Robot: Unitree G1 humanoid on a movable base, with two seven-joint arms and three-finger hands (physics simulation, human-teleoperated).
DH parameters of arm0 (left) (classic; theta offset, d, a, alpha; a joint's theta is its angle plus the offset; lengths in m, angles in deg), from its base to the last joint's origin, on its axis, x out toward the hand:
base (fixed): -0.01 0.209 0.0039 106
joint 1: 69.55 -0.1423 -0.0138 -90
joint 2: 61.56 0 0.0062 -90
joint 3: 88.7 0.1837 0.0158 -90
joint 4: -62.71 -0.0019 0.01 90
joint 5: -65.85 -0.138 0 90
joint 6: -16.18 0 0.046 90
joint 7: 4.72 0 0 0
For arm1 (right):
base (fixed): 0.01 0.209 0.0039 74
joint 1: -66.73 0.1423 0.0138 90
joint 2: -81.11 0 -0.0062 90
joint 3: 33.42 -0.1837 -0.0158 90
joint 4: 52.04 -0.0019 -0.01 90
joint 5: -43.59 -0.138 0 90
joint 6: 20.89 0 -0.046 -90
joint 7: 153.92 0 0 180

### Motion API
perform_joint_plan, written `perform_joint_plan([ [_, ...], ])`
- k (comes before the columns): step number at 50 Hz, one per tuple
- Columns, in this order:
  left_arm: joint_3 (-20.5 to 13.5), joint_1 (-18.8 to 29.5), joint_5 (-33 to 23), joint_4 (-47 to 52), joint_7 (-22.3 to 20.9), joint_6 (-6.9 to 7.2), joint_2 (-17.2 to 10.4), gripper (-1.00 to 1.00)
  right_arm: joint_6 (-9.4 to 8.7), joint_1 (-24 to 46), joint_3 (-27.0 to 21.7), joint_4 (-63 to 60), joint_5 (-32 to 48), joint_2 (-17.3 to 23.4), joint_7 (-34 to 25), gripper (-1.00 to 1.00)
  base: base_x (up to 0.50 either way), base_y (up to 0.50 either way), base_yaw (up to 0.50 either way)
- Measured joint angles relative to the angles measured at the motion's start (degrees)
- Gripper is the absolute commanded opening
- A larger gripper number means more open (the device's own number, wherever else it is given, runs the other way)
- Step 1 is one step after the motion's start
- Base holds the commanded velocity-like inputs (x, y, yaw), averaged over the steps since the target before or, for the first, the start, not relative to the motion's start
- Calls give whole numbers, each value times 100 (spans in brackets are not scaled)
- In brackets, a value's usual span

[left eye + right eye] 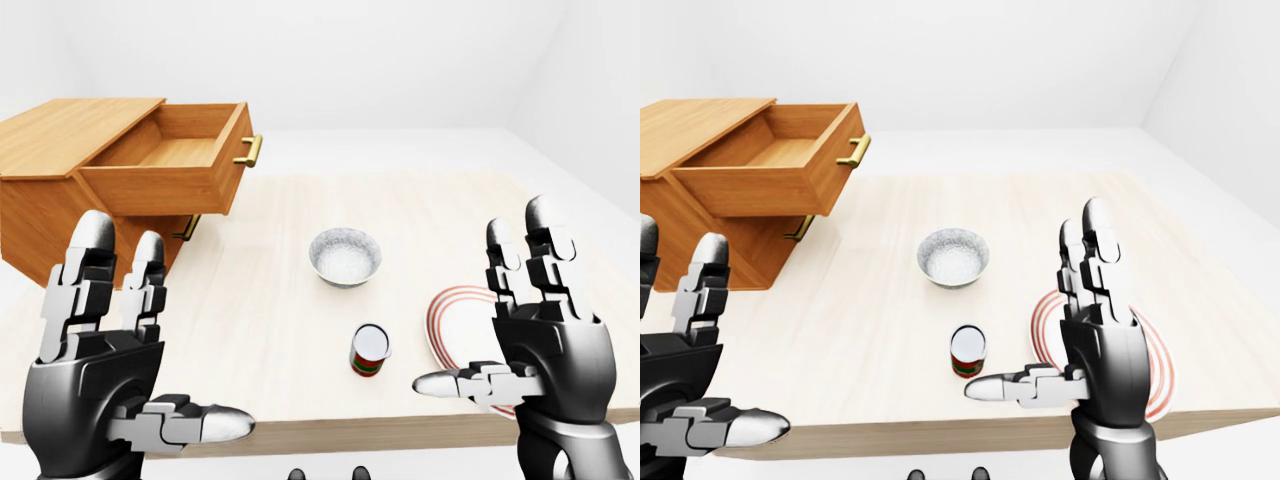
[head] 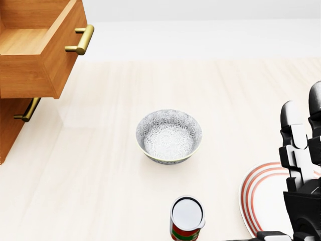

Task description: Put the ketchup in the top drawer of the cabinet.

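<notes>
Wood drawer (image 1: 165,170) pulled open; ketchup (image 1: 370,350) near table edge between both hands' spread, empty fingers (image 1: 525,265).

No readable text anywhere; only red and green bands on the can (image 1: 370,352), lettering there too small to make out.

bright, even, sharp renders with only faint soft shadows

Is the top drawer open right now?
Open. The top drawer stands pulled out of the cabinet, its bare wooden inside showing.
</notes>
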Motion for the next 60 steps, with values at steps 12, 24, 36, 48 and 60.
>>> perform_joint_plan([
  [12,-115,-44,301,37,110,0,-159,100,0,-82,104,-57,115,29,-43,100,50,0,0],
  [24,-147,-103,406,54,144,0,-216,100,0,-122,111,-48,125,33,-39,100,18,0,0],
  [36,-118,-137,403,60,144,0,-219,100,0,-136,94,4,366,37,-46,100,0,39,0],
  [48,-107,-209,500,60,248,0,-346,100,0,-145,85,3,408,16,-74,100,0,50,0],
  [60,-78,-219,526,60,320,0,-418,100,0,-146,75,3,416,9,-85,100,0,50,0],
])
